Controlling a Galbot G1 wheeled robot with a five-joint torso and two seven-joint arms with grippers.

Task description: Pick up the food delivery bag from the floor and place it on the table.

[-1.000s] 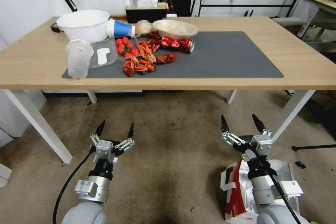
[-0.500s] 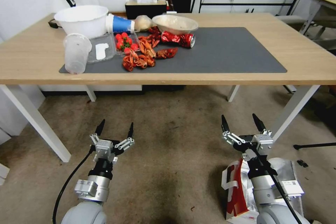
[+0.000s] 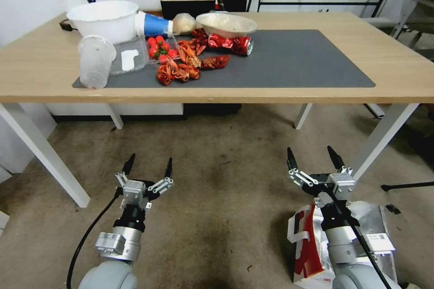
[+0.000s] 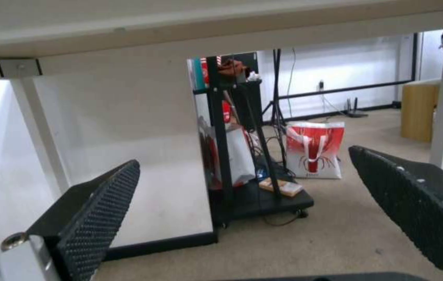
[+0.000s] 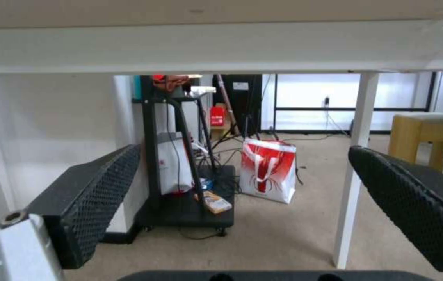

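The delivery bag [image 3: 312, 244] stands on the floor [image 3: 217, 216] directly beneath the right claw [image 3: 315, 162] (spread empty, like the farther left claw [image 3: 148, 168]).

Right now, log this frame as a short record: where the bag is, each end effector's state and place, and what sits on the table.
bag: food delivery bag on the floor, under the right arm, partly hidden by it
left end effector: open, empty, held over bare floor in front of the table
right end effector: open, empty, above and just beyond the bag, not touching it
table: dark grey mat with white bowl, clear cup, crayfish, red can
task state: bag not yet grasped
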